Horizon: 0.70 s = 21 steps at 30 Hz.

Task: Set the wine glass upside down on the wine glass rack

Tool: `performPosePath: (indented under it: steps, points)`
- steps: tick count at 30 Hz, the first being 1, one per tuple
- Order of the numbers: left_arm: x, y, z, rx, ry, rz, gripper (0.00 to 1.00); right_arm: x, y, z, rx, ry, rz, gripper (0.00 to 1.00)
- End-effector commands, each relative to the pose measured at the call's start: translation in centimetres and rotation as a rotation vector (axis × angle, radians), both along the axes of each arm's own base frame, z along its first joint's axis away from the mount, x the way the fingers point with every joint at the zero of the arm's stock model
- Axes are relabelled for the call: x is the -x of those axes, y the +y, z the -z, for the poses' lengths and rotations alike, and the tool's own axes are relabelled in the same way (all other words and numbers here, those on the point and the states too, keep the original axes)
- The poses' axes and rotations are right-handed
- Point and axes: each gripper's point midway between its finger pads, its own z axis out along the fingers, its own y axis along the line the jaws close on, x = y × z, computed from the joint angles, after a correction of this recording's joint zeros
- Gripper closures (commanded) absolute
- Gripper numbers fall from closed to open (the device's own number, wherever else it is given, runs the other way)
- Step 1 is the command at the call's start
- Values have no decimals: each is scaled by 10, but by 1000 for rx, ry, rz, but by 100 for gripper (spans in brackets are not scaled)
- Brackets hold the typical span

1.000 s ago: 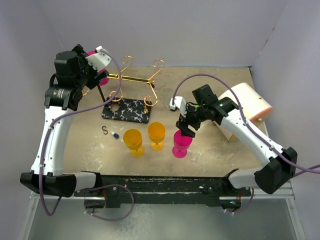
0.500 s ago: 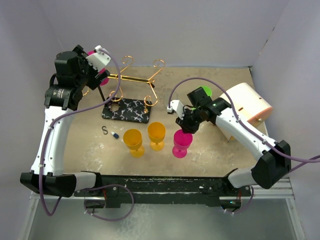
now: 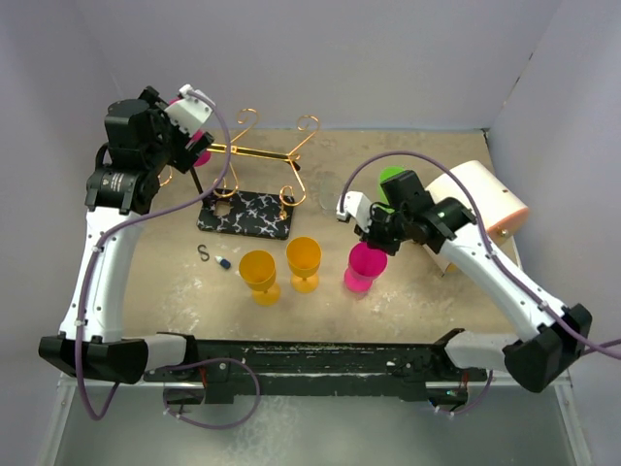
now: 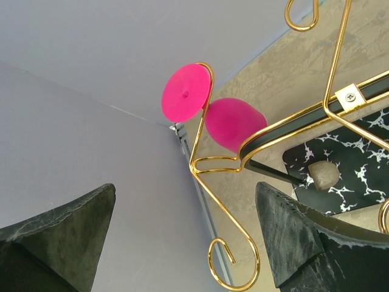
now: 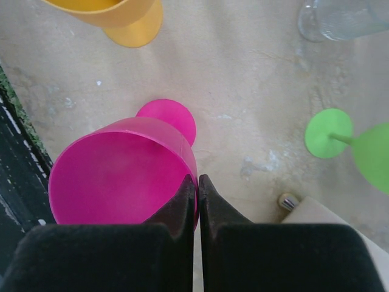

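Note:
A pink wine glass (image 3: 363, 269) stands tilted on the table in front of the right arm. My right gripper (image 3: 376, 243) is shut on its rim, one finger inside the bowl (image 5: 115, 176) and one outside, the right gripper's (image 5: 197, 182) tips pinching the wall. The wine glass rack (image 3: 254, 155), gold wire on a black marbled base (image 3: 245, 214), stands at the back left. Another pink glass (image 4: 234, 123) hangs upside down on a rack arm (image 4: 243, 243). My left gripper (image 4: 185, 231) is open beside that arm, holding nothing.
Two yellow glasses (image 3: 258, 275) (image 3: 304, 262) stand left of the held glass. A green glass (image 5: 331, 134) stands upright behind the right gripper, next to a beige box (image 3: 480, 199). A clear glass (image 5: 340, 18) stands further off. A small S-hook (image 3: 203, 253) lies near the base.
My right gripper has shut on the pink glass's rim. The glass has tipped and shifted a little to the right with the arm. The left arm has not moved.

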Motion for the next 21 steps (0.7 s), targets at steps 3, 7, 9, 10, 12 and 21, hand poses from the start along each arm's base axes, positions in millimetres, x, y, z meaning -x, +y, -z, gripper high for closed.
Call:
performPosePath:
  steps: [3,7,9,10,12,21]
  points:
    - [7,-5,-52,104,-156,1,1,-15,-31,-49,-5,-184,73,100]
    - [10,-18,-58,192,-158,51,1,-26,-45,-92,-67,-280,132,100]
    - [13,-31,-60,250,-150,106,1,-29,-48,-116,-107,-341,149,100]
    - [15,-38,-62,278,-144,138,1,-30,-48,-129,-127,-376,153,100]
    - [17,-54,-64,342,-127,206,1,-32,-48,-152,-165,-441,164,100]
    - [38,-118,-70,625,-5,489,1,-50,-48,-256,-330,-713,241,100]
